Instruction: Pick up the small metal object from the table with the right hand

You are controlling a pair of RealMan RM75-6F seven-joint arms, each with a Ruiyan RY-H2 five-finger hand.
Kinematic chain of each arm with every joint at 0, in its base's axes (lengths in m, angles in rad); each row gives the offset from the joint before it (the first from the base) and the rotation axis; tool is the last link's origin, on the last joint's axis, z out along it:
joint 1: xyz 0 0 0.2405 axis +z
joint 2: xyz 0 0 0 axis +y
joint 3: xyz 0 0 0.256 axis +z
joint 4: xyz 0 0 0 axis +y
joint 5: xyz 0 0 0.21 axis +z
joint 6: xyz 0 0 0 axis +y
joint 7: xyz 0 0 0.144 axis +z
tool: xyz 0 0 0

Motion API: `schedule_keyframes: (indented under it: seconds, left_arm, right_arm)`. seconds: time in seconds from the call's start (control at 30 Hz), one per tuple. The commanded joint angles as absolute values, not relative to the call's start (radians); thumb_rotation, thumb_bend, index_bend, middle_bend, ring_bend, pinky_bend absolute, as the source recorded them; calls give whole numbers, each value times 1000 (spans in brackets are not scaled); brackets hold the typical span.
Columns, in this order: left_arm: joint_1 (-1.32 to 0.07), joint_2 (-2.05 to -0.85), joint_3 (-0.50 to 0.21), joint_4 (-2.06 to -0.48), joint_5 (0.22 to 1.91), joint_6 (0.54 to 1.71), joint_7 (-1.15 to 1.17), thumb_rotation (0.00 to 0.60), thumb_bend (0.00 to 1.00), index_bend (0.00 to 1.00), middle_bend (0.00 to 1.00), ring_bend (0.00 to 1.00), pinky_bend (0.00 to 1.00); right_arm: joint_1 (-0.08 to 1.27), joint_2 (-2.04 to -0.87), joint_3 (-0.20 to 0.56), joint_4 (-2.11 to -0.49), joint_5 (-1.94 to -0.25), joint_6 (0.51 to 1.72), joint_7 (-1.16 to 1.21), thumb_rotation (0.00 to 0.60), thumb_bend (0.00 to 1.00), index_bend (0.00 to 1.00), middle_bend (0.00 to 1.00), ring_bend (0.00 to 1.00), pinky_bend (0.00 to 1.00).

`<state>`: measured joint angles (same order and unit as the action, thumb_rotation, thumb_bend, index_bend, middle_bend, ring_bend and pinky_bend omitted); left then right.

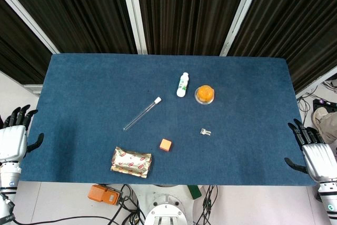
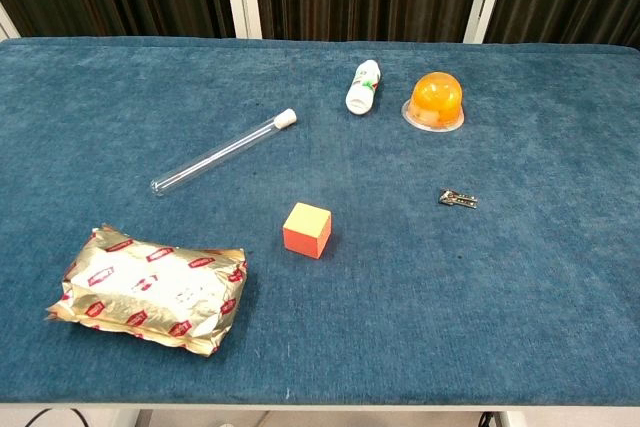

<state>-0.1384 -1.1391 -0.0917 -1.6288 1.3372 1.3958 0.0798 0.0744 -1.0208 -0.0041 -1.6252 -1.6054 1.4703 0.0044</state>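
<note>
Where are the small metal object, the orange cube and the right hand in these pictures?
small metal object point(image 2: 457, 198), chest view, on its middle.
orange cube point(image 2: 307, 229), chest view, on its top and front face.
right hand point(image 1: 316, 155), head view, on the back of the hand, at the table's right edge.

1. The table is covered in matt blue cloth with a fine, carpet-like nap.
2. The small metal object, well inward of the right hand, is bare silvery metal with a dull shine.
3. Both hands have smooth silver-grey shells and matt black fingers; the left hand looks the same.
4. The test tube is clear and glossy with a white cap.
5. The packet is crinkled gold foil, shiny.
6. The cube is matt orange.
7. The bottle is smooth white plastic.
8. The dome is translucent glossy orange.
</note>
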Motion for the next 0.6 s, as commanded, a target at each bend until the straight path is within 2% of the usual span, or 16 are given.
schedule_keyframes:
  seconds: [0.03, 0.6]
  left_arm:
    - [-138, -1139, -91, -1629, 1337, 1396, 80, 600, 300, 176, 71, 35, 151]
    - [-136, -1139, -92, -1630, 1340, 1402, 80, 600, 300, 177, 71, 35, 151]
  right_arm:
    - [74, -1021, -4, -1625, -1605, 1470, 5, 600, 320, 56, 73, 208, 172]
    - [76, -1020, -4, -1624, -1607, 1468, 10, 600, 320, 63, 73, 208, 172]
